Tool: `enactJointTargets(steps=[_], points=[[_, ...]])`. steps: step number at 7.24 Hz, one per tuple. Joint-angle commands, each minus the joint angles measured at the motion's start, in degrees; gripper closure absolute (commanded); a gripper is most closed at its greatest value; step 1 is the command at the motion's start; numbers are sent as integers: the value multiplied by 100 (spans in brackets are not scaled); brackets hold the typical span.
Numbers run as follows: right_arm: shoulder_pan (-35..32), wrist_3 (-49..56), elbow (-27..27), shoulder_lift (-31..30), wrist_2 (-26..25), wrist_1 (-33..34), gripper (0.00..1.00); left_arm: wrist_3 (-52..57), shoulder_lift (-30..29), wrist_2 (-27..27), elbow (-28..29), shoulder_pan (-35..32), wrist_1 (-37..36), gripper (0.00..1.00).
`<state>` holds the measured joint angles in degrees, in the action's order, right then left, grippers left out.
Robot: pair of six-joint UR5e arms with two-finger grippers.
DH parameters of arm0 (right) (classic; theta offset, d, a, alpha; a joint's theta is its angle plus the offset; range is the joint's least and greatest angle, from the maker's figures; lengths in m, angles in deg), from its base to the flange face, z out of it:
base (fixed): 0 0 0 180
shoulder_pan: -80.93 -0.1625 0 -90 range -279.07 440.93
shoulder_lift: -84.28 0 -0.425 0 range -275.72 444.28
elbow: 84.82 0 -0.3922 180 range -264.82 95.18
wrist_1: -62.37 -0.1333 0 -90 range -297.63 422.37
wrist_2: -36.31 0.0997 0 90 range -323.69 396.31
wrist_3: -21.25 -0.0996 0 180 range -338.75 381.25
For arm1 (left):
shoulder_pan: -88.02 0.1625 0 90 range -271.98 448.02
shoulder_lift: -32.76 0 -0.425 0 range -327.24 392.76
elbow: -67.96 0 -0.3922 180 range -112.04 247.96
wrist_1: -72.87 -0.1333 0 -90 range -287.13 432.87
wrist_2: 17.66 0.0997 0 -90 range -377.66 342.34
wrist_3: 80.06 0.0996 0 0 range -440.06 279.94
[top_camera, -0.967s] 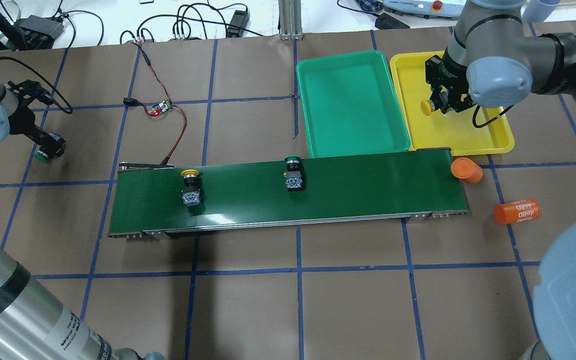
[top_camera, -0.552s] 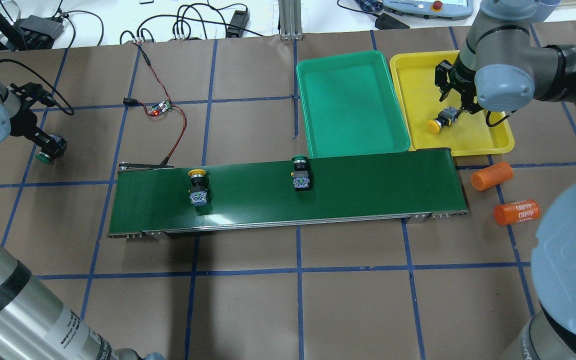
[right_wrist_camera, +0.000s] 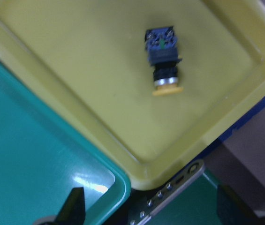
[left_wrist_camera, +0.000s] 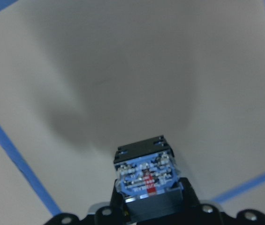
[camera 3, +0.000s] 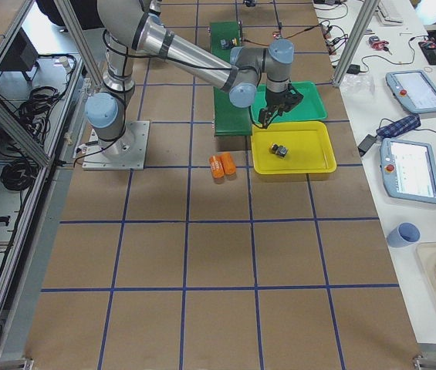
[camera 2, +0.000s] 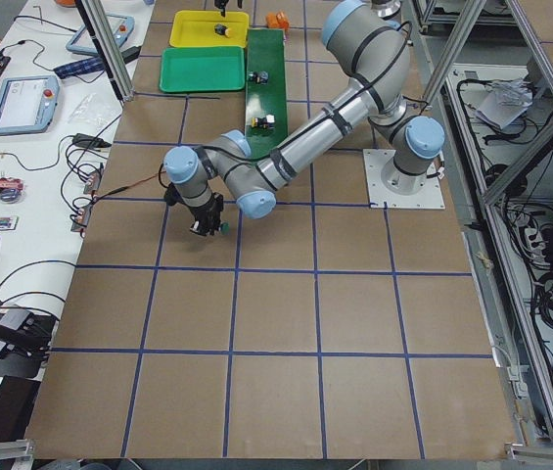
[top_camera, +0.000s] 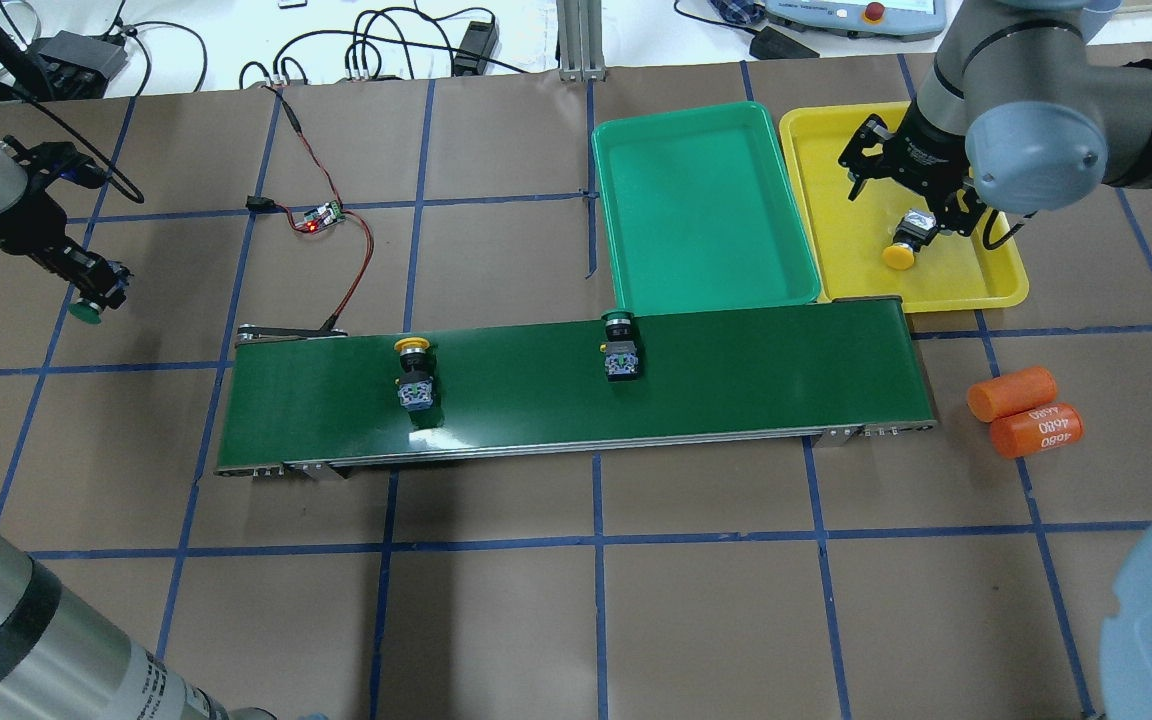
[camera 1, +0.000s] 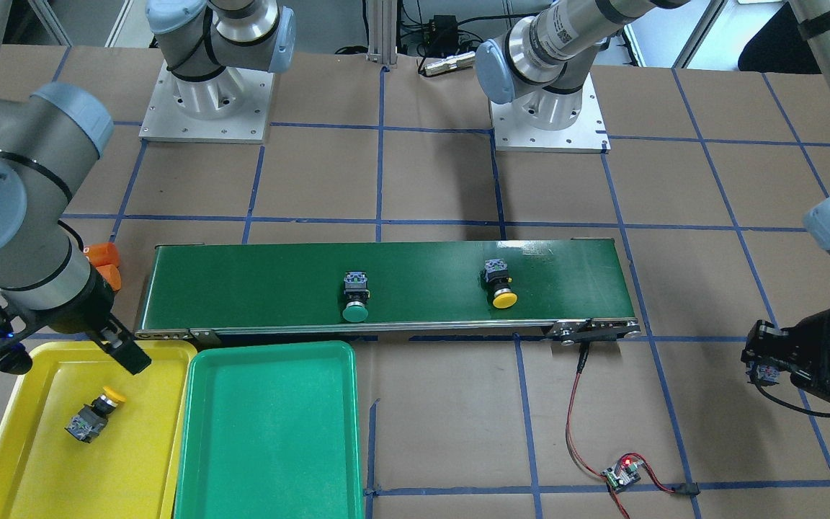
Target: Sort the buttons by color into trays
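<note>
Sorting stands at one of four, I judge: on the long dark-green conveyor belt [top_camera: 736, 375] a yellow-capped push-button [top_camera: 413, 378] lies near the left end and a green-capped push-button [top_camera: 620, 352] at mid-length, both unsorted. Beyond that left end the left gripper [top_camera: 99, 288] is clamped on a second green-capped button [top_camera: 87, 314] above the worktop. In the far right corner a second yellow-capped button [top_camera: 908, 243] lies in the shallow yellow plastic tray [top_camera: 836, 215] under the right gripper [top_camera: 902, 196], jaws apart; the green plastic tray [top_camera: 696, 200] alongside holds nothing.
</note>
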<state>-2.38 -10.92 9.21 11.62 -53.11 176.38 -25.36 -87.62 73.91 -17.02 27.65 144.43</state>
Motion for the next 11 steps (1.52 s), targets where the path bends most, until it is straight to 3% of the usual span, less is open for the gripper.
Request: enactJointTargets(steps=[1, 3, 5, 7, 8, 10, 11], points=[[-657, 866, 10, -588, 154, -388, 0, -1036, 986, -540, -1040, -396, 254, 100], [-1307, 1115, 141, -793, 110, -749, 0, -2389, 1655, -579, -1800, -956, 104, 100], [-1564, 1762, 238, -785, 153, -723, 0, -3697, 1860, -527, -2196, -1720, -174, 100], [-1644, 2100, 702, -654, 180, -470, 0, -3563, 1896, -492, -2872, -1813, -1426, 100], [-1722, 2327, 861, -409, 197, 37, 0, -3545, 1896, -500, -2927, -1812, -1504, 100], [-1855, 2277, 871, -118, 189, 165, 0, -3624, 1948, -543, -2988, -1865, -1452, 1], [-1855, 2277, 871, -21, 215, 165, 0, -3624, 2062, -535, -3032, -1909, -1295, 0]])
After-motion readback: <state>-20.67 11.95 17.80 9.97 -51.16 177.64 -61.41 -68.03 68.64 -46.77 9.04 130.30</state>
